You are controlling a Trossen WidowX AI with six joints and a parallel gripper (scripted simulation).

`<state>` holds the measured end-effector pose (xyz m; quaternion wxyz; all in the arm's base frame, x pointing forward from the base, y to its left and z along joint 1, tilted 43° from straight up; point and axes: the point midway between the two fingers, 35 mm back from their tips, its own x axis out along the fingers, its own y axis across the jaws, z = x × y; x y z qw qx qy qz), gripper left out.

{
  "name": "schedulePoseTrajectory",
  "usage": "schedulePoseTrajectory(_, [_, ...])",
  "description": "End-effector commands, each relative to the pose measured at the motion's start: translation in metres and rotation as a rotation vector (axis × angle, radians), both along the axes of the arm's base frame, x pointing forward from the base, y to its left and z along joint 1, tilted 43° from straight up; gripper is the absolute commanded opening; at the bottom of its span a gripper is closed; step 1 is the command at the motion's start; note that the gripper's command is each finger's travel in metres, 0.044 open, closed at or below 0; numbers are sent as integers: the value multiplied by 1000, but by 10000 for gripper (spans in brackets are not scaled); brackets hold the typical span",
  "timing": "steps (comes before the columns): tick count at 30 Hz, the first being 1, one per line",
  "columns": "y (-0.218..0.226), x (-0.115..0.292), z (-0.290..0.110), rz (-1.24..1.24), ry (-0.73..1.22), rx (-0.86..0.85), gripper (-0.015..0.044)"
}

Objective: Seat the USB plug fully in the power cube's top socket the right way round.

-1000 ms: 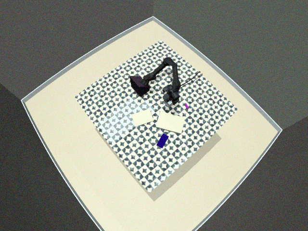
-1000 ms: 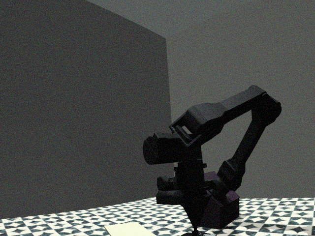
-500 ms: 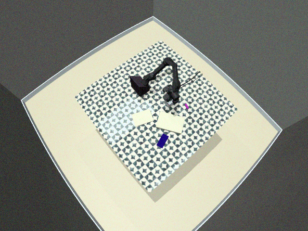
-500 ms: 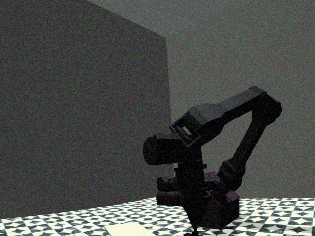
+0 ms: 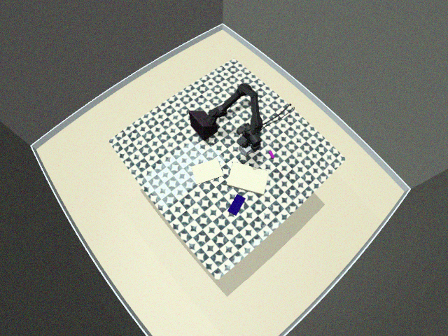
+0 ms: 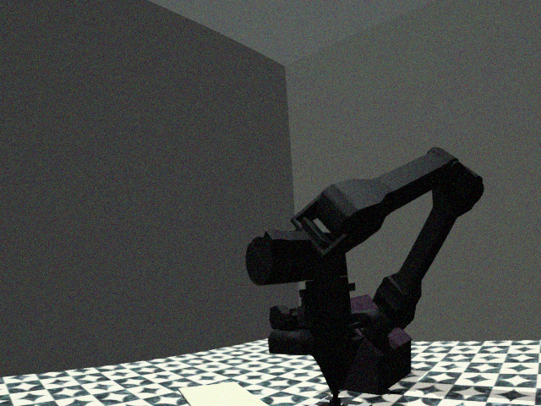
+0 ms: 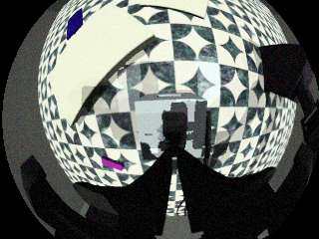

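Observation:
A small light grey power cube (image 5: 243,150) (image 7: 151,119) stands on the checkered table top, right of the arm's base. A dark USB plug (image 7: 174,121) stands upright in the socket on its top; I cannot tell how deep it sits or which way round it is. My gripper (image 5: 248,145) (image 6: 334,390) (image 7: 174,151) points straight down over the cube and is shut on the plug. In the exterior view the cube is out of frame, below the bottom edge.
Two cream sheets (image 5: 206,171) (image 5: 248,177) (image 7: 100,47) lie just in front of the cube. A blue card (image 5: 236,204) (image 7: 75,23) lies further forward. A small magenta piece (image 5: 271,154) (image 7: 112,163) lies right of the cube. The arm's base (image 5: 202,122) stands behind left.

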<state>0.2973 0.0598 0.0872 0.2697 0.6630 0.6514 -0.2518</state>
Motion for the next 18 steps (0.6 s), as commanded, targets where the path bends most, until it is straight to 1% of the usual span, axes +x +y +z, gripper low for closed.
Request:
schedulePoseTrajectory(1, [1, 0, 0, -4, 2, 4, 0])
schedulePoseTrajectory(18, [2, 0, -2, -4, 2, 4, 0])
